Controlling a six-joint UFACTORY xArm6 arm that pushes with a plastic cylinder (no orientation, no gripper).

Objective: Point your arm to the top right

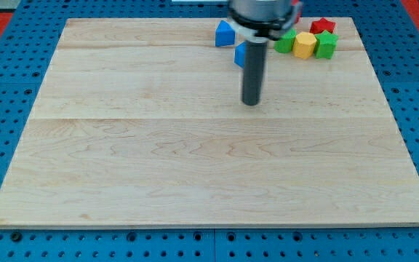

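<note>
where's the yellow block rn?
The yellow block sits near the board's top right edge in the camera view, between two green blocks, with a red block just behind; my tip is down-left of it.

My tip (251, 102) stands on the board (122, 167) right of centre, in its far half. All blocks lie farther back. Two blue blocks (225, 33) (239, 54) sit just behind it, slightly left. A cluster (305, 44) sits at the far right.
</note>
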